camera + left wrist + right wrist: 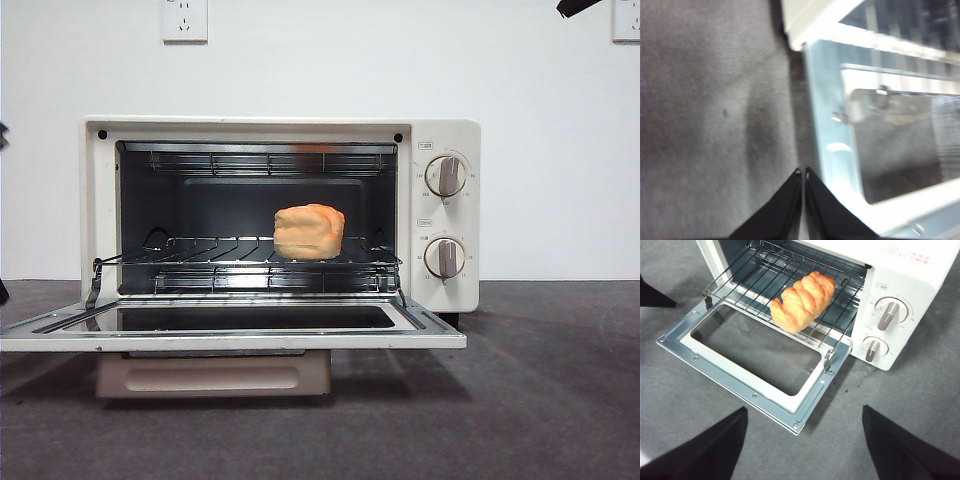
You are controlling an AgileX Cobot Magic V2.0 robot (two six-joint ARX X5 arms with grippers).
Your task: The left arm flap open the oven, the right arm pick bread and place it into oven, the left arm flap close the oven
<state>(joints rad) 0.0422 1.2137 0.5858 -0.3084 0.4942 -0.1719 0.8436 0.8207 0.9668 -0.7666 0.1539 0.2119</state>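
The cream-white oven [440, 215] stands with its door [230, 335] flapped down flat toward me. The golden bread [309, 231] lies on the wire rack [200, 250] inside, right of the middle. In the right wrist view the bread [802, 300] rests on the rack, partly over its front edge. My right gripper [804, 409] hangs open and empty, above the table in front of the door's corner. My left gripper [803, 174] is shut on nothing, over the grey table just beside the metal frame of the door [832, 150].
Two round knobs [445, 215] sit on the oven's right panel. A black arm tip [578, 6] shows at the top right corner of the front view. A dark shape [652, 292] lies at the picture's edge beside the door. Grey felt covers the table [540, 400].
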